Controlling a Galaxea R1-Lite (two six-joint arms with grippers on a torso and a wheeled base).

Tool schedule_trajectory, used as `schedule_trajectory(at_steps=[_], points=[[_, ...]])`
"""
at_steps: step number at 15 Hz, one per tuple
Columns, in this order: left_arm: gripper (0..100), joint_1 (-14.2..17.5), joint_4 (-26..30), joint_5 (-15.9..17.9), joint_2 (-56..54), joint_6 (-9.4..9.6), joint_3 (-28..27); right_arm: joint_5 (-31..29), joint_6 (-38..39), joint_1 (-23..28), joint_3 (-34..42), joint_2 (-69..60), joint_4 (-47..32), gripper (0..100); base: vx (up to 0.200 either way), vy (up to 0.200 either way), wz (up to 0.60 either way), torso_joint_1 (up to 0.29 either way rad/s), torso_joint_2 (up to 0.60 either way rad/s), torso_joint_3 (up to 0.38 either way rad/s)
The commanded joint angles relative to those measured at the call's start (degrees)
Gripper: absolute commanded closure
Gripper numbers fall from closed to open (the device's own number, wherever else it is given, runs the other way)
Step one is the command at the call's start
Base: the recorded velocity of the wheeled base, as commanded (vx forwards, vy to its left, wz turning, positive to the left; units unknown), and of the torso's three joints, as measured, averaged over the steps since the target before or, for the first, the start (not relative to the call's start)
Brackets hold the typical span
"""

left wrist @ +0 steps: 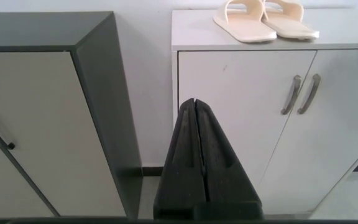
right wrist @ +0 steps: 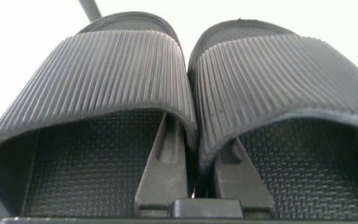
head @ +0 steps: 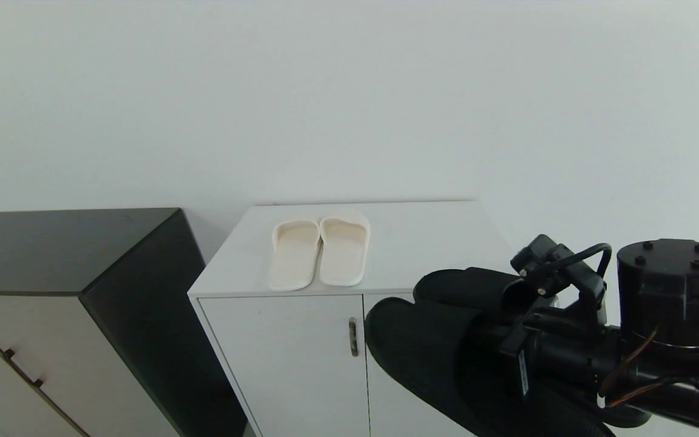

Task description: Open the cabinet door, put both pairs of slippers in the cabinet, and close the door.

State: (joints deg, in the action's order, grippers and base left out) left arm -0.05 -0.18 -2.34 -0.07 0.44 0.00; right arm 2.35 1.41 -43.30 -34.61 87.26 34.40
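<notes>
The right gripper (right wrist: 196, 149) pinches the black slippers (head: 422, 346), one finger in each, hiding part of the shut cabinet (head: 283, 358). On top lie cream slippers (head: 319, 252). The left gripper (left wrist: 195, 109) is closed, empty.

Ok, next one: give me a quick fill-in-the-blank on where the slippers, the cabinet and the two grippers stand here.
1. The cream slippers lie on ___ of the white cabinet.
2. Both cabinet doors are ___.
3. The right gripper holds ___ black slippers, one finger inside each.
4. The left gripper is empty, with its fingers ___.

Missing words: top; closed; two; shut
</notes>
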Motion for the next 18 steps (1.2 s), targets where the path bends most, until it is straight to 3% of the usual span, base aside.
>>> schedule_trajectory(at_steps=[1,8,12,18], points=[[100,0.05,-0.08,-0.03,0.07,0.0,0.0,0.72,-0.27,0.23,0.51,-0.25,0.05,100,0.0,0.0,0.0,0.0,0.0,0.0],[100,0.05,-0.08,-0.03,0.07,-0.09,0.0,2.66,-0.27,0.23,0.86,-0.6,0.05,100,0.0,0.0,0.0,-0.03,0.06,0.036],[100,0.05,-0.08,-0.03,0.07,0.0,0.0,6.44,-0.36,0.23,2.7,-1.13,1.55,100,0.0,0.0,0.0,-0.211,0.5,0.281],[100,-0.04,-0.08,-0.03,0.07,0.0,0.0,6.7,-0.54,0.15,4.9,-2.09,3.57,100,0.0,0.0,0.0,-0.217,0.53,0.312]])
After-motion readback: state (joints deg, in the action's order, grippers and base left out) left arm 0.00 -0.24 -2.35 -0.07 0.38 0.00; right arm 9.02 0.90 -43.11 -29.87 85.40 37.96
